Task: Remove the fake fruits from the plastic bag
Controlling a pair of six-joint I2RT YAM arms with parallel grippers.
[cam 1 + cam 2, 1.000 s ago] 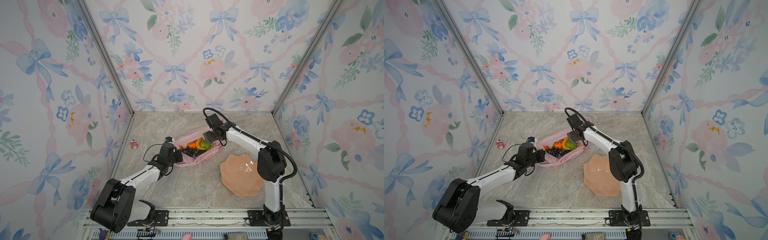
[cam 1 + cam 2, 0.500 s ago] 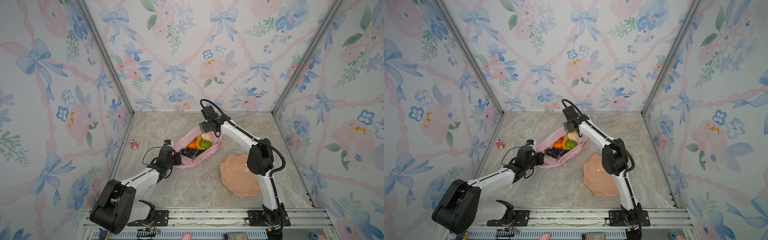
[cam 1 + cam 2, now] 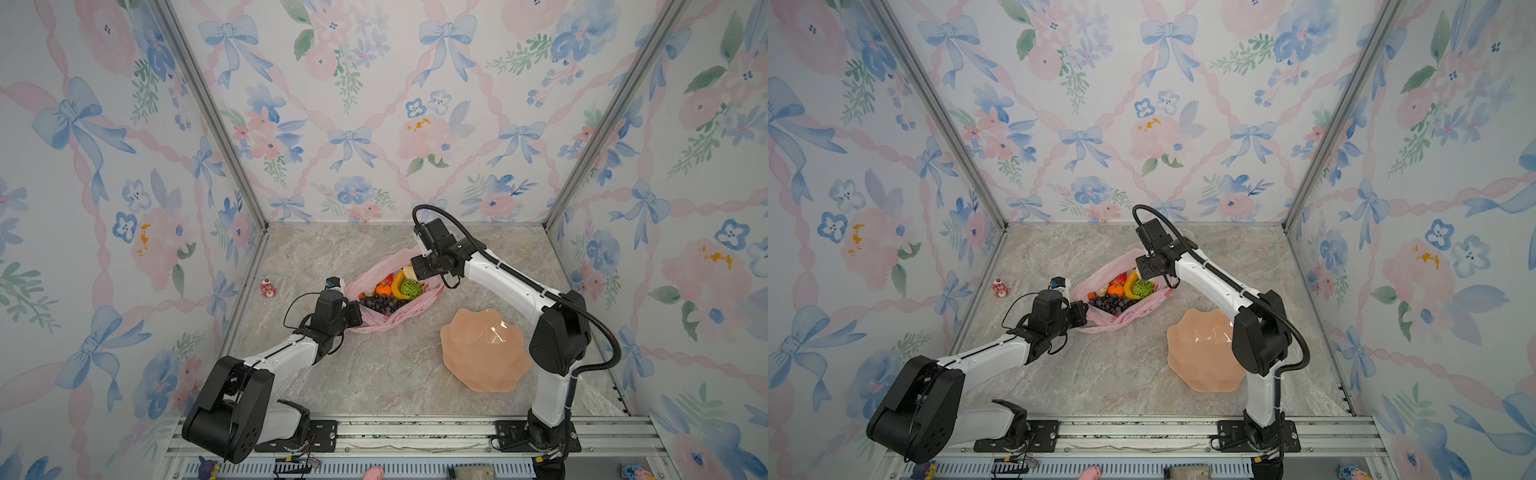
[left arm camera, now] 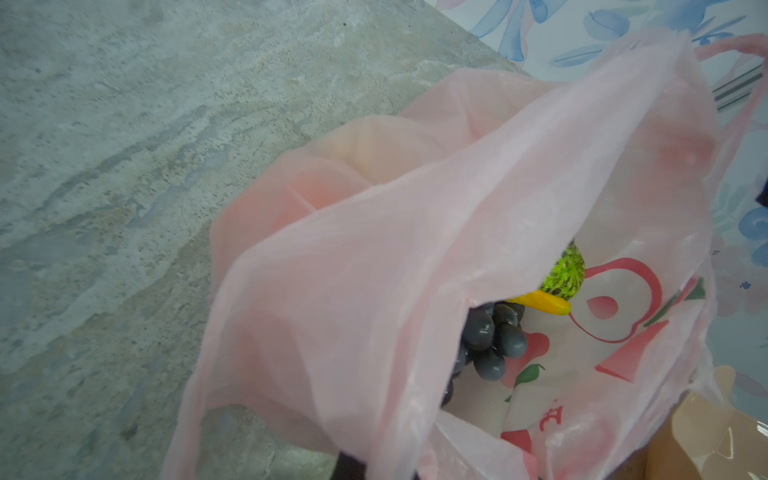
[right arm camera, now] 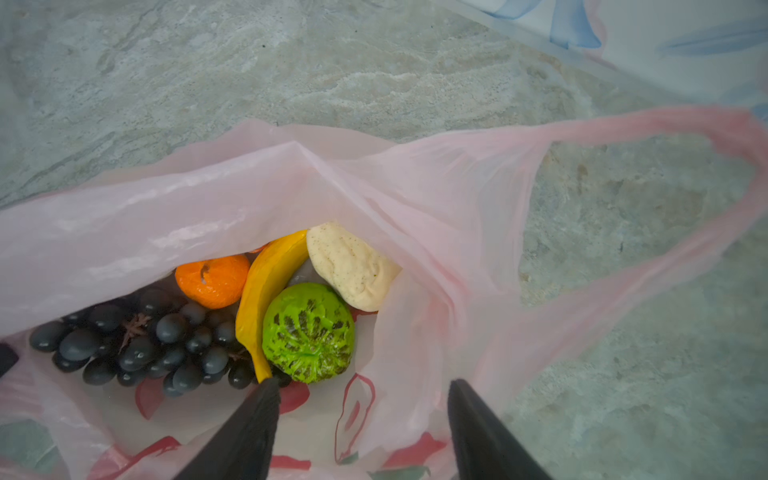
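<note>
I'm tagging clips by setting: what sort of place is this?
Probably a robot test cell: two arms bolted to a rail, wallpapered panels in metal frames, a bag of fake fruit.

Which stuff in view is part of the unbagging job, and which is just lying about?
Job: plastic bag; inside it banana, green fruit, orange, grape bunch, pale pear.
Lying about: peach plate, small figurine.
</note>
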